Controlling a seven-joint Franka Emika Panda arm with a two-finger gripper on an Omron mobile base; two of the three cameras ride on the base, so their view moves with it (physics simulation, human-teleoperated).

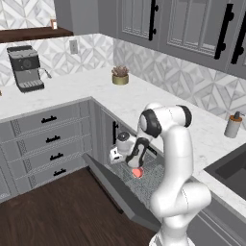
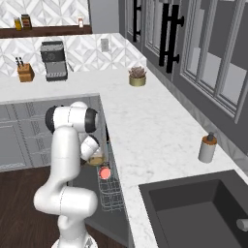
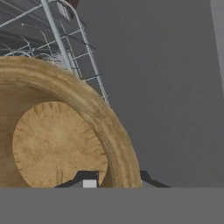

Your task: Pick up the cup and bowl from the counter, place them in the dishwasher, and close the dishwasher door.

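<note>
The golden-brown wooden bowl (image 3: 57, 144) is held by its rim in the narrow hand (image 3: 114, 180), above the grey wire rack (image 3: 65, 39). It should be lowered level beside the white cup with the salmon-red inside (image 2: 104, 172), and released only once seated.

— Where can you pass down there?

— Your gripper (image 3: 114, 178) sits above the dishwasher (image 2: 110, 191) rack, pinched on the bowl (image 3: 57, 135) rim. The wire rack (image 3: 65, 39) stands just beyond the bowl; the cup (image 1: 138, 172) lies in the rack beside you.

— And open room?

— The lowered dishwasher door (image 1: 117, 192) leaves the way clear above it; the counter (image 2: 145, 131) edge is beside your wrist.
</note>
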